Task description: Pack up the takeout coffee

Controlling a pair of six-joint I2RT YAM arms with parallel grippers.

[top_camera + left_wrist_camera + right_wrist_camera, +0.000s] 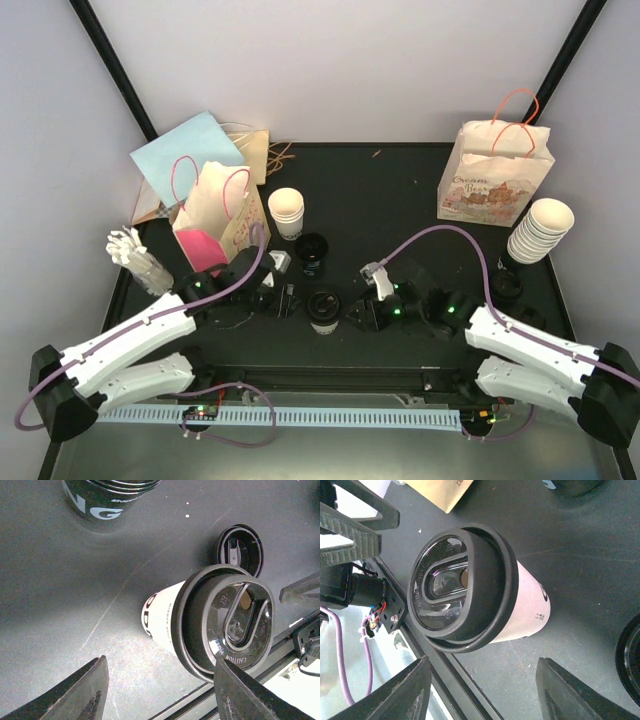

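A white takeout coffee cup with a black lid [324,308] stands on the black table between my two grippers. It shows large in the left wrist view [200,625] and the right wrist view [480,587]. My left gripper [282,298] is open and empty just left of the cup, its jaws [160,695] short of it. My right gripper [360,314] is open and empty just right of the cup, its jaws [485,695] apart from it. A paper bag with pink handles [215,215] stands open at the back left.
A black cup [312,252] and a stack of white cups [287,212] stand behind the lidded cup. A loose black lid [240,547] lies near it. A printed paper bag [495,180], a tall cup stack [540,230] and a black lid [505,286] are at the right.
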